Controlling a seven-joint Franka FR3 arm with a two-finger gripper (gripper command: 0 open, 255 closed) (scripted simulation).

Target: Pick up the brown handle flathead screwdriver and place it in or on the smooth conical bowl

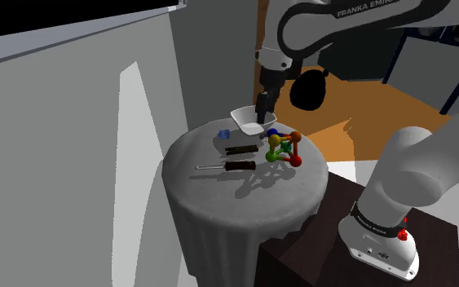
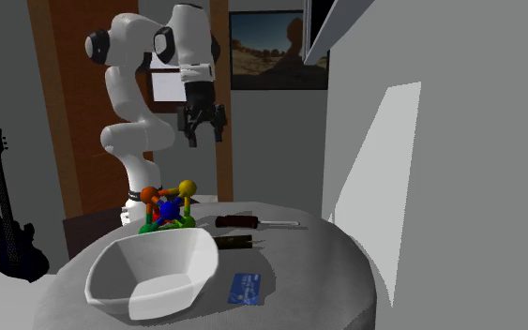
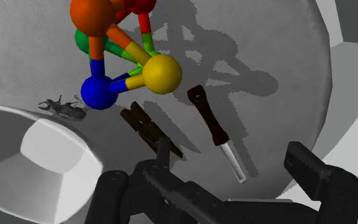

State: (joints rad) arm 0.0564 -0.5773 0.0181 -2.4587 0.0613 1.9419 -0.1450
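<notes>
Wrist view is showing the hand [image 3: 229,159] hanging with fingers [image 3: 323,181] apart above the counter [image 3: 279,76]. Shoulder view is showing the screwdriver [image 1: 229,165] lying there, at 7 o'clock from the white bowl [image 1: 245,121].

Three cameras, one worktop [image 1: 219,200].
The shoulder view looks down from beside the stand [image 1: 301,261]; the second exterior view sits low and near at the opposite edge, facing the arm [image 2: 130,112]; the wrist view looks down close. All share the worktop's middle.
</notes>
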